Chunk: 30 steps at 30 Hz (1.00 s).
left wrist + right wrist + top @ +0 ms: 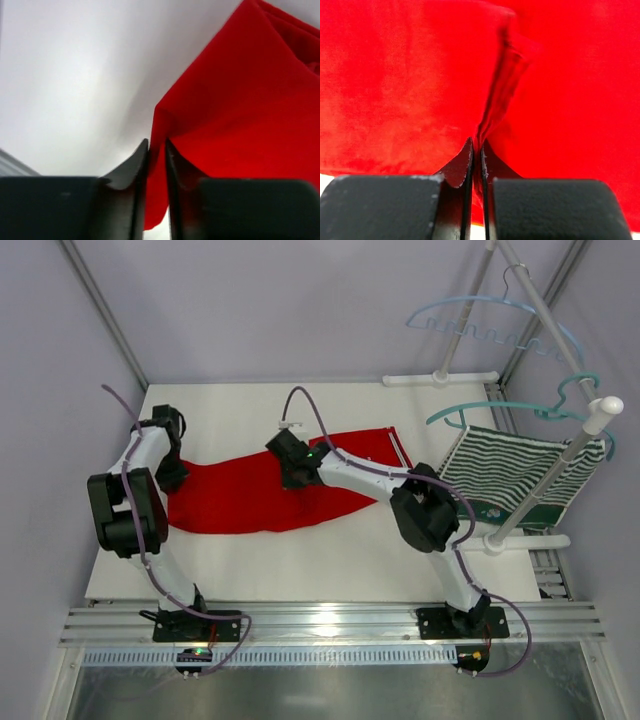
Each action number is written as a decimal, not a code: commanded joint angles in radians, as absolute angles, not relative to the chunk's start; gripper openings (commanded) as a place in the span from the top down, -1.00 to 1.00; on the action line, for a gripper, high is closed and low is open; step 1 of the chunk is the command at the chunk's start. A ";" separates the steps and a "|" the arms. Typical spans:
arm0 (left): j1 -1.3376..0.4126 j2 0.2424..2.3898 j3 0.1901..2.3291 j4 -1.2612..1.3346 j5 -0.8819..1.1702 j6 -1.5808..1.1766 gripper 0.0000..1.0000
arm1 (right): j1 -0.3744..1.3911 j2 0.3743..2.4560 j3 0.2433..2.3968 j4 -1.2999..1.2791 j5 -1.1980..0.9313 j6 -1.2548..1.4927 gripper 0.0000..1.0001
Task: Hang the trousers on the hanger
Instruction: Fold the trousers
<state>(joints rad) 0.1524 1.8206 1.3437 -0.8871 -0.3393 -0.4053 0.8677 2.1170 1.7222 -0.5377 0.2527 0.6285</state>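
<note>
The red trousers (250, 505) lie flat across the white table (300, 560), waistband towards the right. At their left end my left gripper (172, 477) pinches a corner of the cloth; in the left wrist view its jaws (157, 142) stand almost together with red trousers (240, 100) between them. My right gripper (292, 472) sits on the upper edge near the middle, and the right wrist view shows it (476, 142) shut on a raised fold of trousers (395, 85). The pale blue hanger (470, 320) hangs on the rack at the far right, apart from both grippers.
A white rack pole (560, 470) slants across the right side, its base bar (440, 378) at the table's back edge. A darker teal hanger (520, 405) on it carries a green-and-white striped garment (520, 475). Grey walls enclose the table.
</note>
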 commanded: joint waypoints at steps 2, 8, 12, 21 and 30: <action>0.137 1.777 1.411 -0.922 -0.517 -0.383 0.14 | 0.914 2.169 1.928 -0.564 0.258 0.674 0.92; 0.138 1.723 1.486 -0.907 -0.344 -0.390 -0.35 | 0.900 2.234 2.141 -0.767 0.252 0.580 0.92; 0.137 1.674 1.459 -0.853 -0.068 -0.408 -0.40 | 0.882 2.126 2.097 -0.815 0.278 0.526 0.92; 0.138 1.695 1.421 -0.825 -0.034 -0.429 -0.52 | 0.752 1.942 1.982 -0.890 0.307 0.446 0.92; 0.138 1.664 1.356 -0.805 0.070 -0.410 -0.56 | 0.597 1.835 1.778 -0.833 0.311 0.388 0.92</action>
<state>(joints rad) 0.1368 1.6932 1.3800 -0.8452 -0.0120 -0.4145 0.6231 1.8912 1.8236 -0.8597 0.2821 0.4309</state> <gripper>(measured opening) 0.777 0.067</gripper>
